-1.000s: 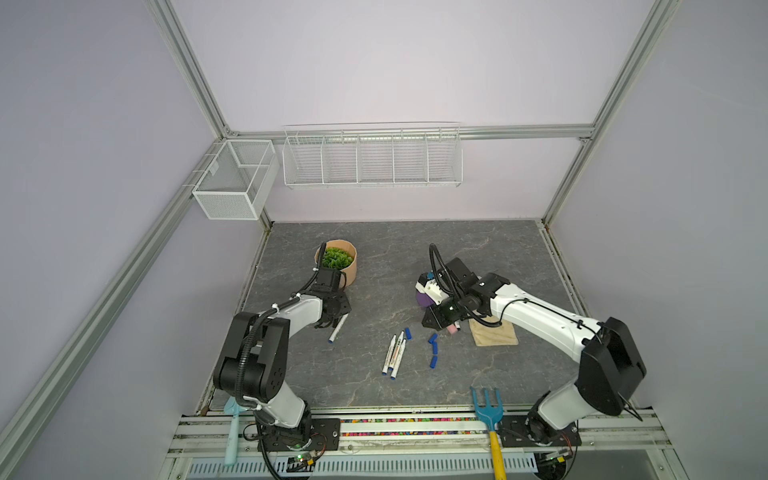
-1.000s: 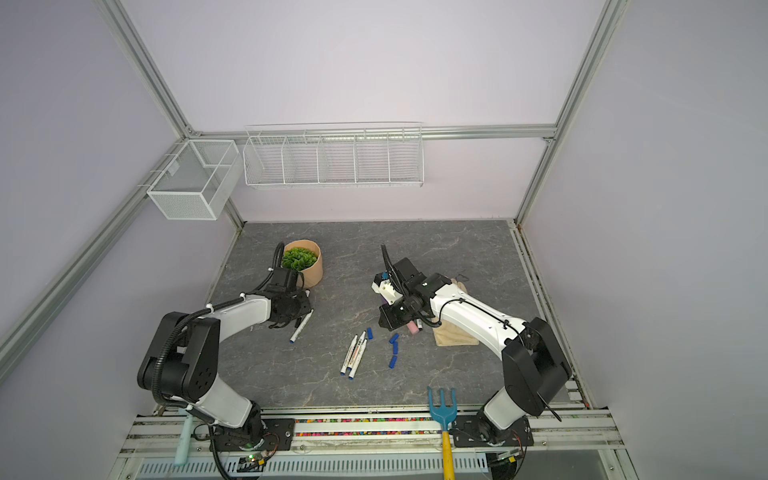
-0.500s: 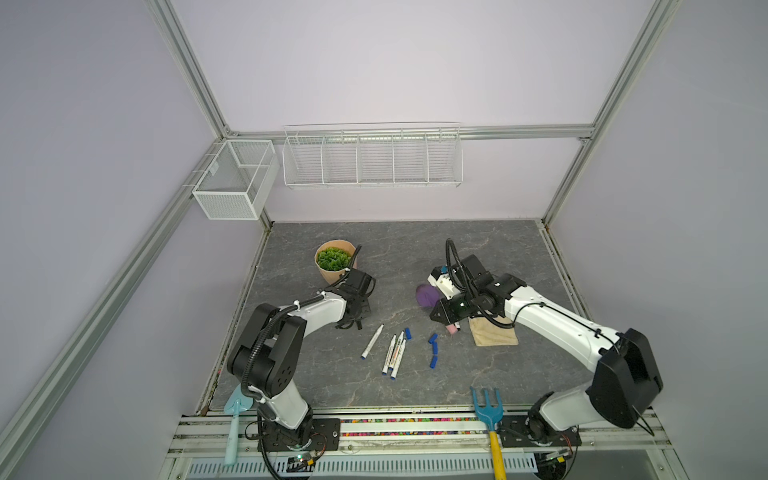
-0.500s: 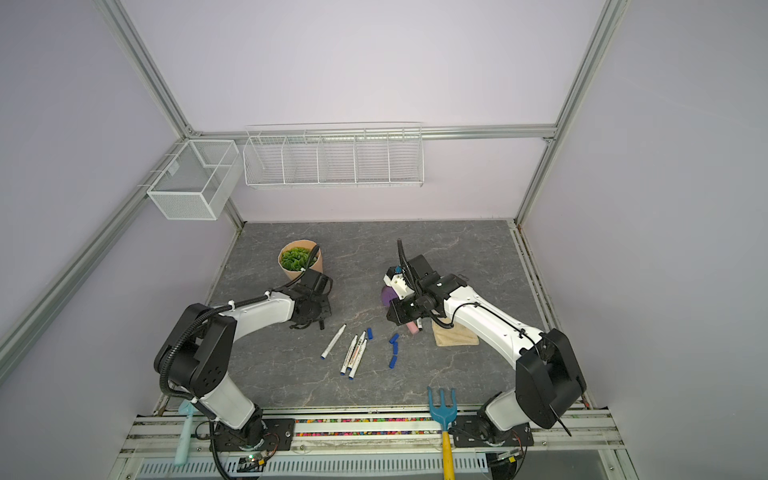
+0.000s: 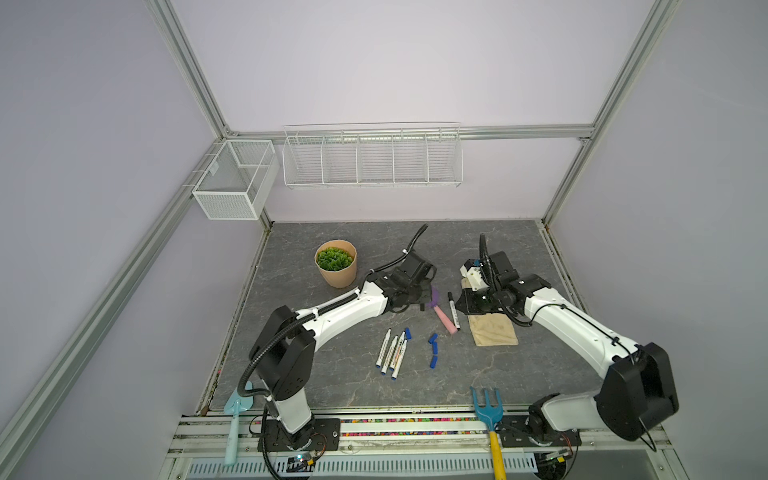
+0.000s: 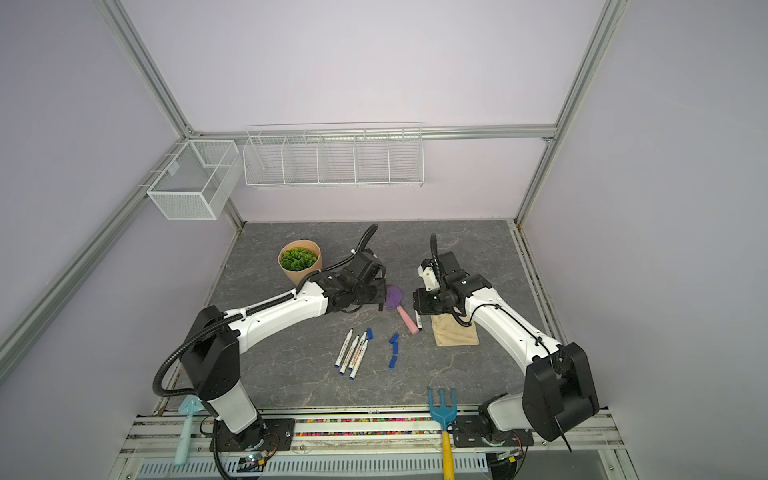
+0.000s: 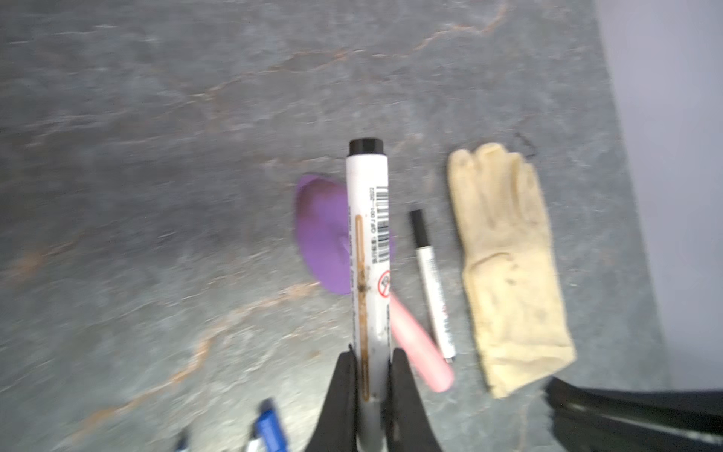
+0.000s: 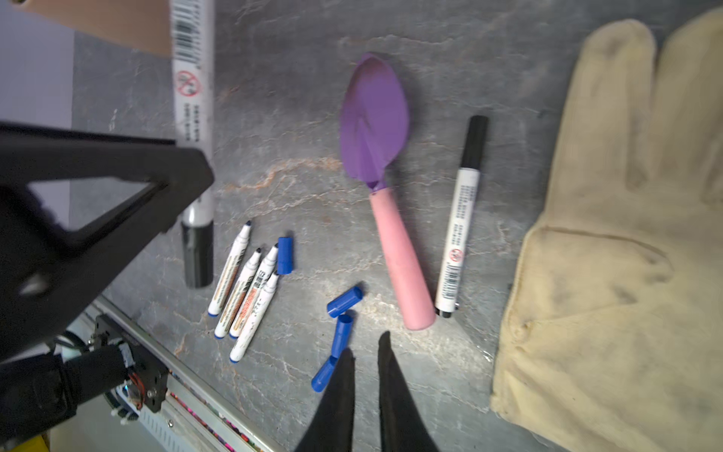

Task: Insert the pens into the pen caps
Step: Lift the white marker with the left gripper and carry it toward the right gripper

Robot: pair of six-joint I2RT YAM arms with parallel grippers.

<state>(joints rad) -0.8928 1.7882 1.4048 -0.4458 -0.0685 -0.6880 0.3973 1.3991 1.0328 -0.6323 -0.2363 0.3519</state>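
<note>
My left gripper is shut on a white pen with a barcode label and black ends, held above the table near the middle. The same pen shows in the right wrist view. Several pens with blue tips lie together at the front centre, one blue pen cap at their tips. Three more blue pen caps lie to their right. A pen with a black cap on it lies by the trowel. My right gripper is slightly open and holds nothing.
A purple trowel with a pink handle lies between the grippers. A cream glove lies under the right arm. A potted plant stands at the back left. A blue rake and a pale blue shovel lie at the front rail.
My left gripper has swung right from beside the plant pot to the trowel and has shut on a pen. My right gripper has drawn back to the right, off the trowel.
</note>
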